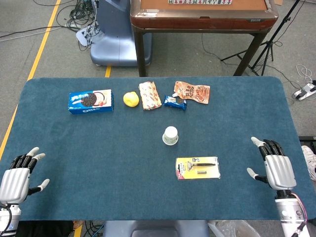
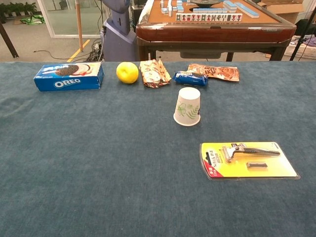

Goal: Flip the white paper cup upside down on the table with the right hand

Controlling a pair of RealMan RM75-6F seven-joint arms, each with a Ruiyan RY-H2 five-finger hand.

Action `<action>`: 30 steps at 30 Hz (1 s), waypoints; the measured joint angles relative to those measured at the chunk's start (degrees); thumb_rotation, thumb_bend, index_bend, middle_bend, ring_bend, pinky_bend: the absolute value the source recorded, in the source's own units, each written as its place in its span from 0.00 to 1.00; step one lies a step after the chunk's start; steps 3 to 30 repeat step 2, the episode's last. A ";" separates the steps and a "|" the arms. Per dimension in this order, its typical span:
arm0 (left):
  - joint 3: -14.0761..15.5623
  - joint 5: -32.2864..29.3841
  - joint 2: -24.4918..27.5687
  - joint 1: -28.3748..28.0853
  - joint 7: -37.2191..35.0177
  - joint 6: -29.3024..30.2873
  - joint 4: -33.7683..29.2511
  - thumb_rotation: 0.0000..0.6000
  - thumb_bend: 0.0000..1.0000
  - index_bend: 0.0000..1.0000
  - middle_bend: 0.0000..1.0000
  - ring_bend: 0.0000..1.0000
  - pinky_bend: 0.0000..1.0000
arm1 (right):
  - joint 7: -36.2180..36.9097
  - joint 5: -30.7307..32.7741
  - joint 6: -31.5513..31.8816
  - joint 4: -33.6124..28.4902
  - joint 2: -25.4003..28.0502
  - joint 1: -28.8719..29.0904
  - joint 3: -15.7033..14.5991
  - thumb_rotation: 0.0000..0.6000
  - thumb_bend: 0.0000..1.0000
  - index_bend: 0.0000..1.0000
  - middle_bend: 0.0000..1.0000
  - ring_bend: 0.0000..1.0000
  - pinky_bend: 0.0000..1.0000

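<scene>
Right hand (image 1: 278, 169) sits lower right of frame, fingers spread, holding nothing. White paper cup (image 1: 170, 135) stands mouth-down mid-frame, apparently already flipped. Likely light and crushable; if you regrasp, pinch its sidewall gently.

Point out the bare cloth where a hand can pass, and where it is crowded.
Free: the wide stretch between the Oreo box, paper cup and left hand; also between the razor pack and right hand. Crowded: the far row from Oreo box to snack pouch.
</scene>
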 measured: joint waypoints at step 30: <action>-0.01 0.08 0.01 -0.11 0.02 -0.08 -0.06 1.00 0.15 0.24 0.13 0.16 0.13 | 0.05 -0.77 0.33 0.18 -0.37 -0.57 0.04 1.00 0.17 0.17 0.24 0.12 0.13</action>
